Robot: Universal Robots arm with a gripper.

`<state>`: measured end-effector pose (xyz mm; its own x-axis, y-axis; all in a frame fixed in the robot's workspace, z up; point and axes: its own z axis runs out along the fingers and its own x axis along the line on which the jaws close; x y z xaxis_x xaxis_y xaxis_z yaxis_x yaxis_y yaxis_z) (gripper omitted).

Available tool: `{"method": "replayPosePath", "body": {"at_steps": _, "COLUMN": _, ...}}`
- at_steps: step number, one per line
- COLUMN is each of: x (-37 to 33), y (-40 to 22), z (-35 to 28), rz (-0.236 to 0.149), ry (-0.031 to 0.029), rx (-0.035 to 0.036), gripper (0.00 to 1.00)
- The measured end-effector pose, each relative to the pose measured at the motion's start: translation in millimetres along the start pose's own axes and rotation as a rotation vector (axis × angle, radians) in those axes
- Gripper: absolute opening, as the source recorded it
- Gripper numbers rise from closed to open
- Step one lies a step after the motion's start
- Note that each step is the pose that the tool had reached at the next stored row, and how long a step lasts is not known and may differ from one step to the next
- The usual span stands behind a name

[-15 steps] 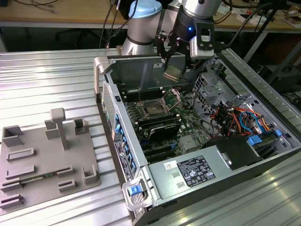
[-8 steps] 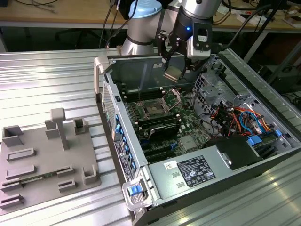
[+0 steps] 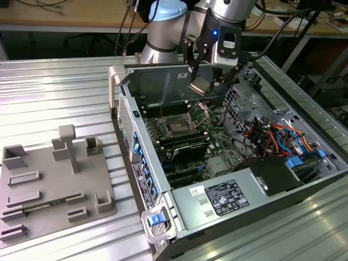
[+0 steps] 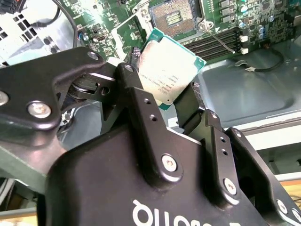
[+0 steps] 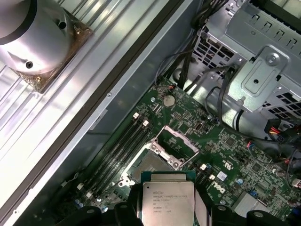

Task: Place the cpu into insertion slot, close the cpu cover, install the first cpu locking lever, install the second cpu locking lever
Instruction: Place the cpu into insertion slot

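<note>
Above the motherboard (image 3: 217, 149) of the open computer case (image 3: 133, 125), the gripper (image 3: 202, 80) hangs with its fingers (image 4: 136, 94) clamped on the cpu (image 3: 199, 86). One finger sits on each of two opposite edges, and the silvery top face is bare between them. In the second wrist view the cpu is tilted. Its upper corners stand free past the fingertips, while its lower part is hidden behind the black fingers, so where the pads meet the edges cannot be seen.

The cpu is in the air, apart from the board. The insertion slot (image 3: 176, 126) lies uncovered beneath it with its dark centre showing. The cpu cover (image 3: 199, 112) stands raised on its hinge just beside the slot, on the side toward the exterior view's right.

In the first wrist view the held cpu hides the slot's nearest edge — and the picture's border cuts off the cpu's own lower edge. The case rests on a ribbed metal desk (image 3: 54, 92).
</note>
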<state>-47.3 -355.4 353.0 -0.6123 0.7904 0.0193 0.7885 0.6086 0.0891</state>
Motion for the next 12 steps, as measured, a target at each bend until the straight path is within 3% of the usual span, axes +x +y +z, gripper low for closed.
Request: {"method": "replayPosePath", "body": {"at_steps": 12, "x": 0.0, "y": 0.0, "z": 0.1, "rz": 0.001, "ry": -0.0001, "rx": -0.0001, "gripper": 0.54}}
